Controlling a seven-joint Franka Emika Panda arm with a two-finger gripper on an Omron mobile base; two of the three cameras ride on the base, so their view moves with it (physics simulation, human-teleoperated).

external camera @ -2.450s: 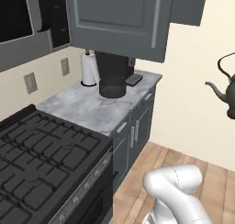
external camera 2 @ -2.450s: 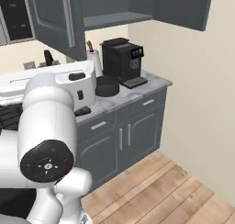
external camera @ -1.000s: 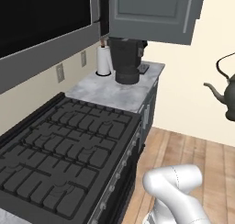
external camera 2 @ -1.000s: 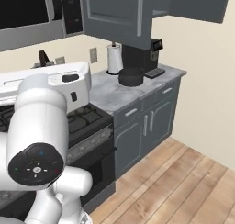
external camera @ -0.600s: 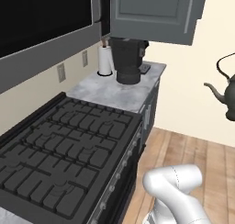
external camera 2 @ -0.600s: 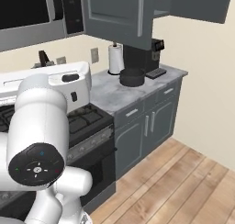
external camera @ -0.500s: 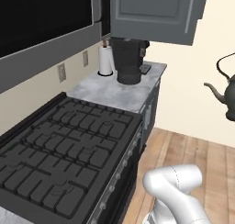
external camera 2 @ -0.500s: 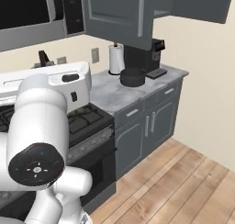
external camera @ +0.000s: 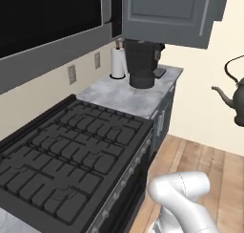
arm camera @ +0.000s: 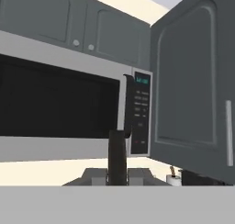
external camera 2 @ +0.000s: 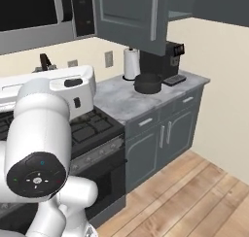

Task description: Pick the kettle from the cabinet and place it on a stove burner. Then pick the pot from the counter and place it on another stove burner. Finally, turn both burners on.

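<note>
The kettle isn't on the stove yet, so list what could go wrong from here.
1. The kettle hangs in the air off to the right, above the wood floor and well away from the stove burners. A wide, fast swing might tilt it or shake it loose.
2. The open cabinet door juts out above the counter. The kettle could clip it if carried across high.
</note>
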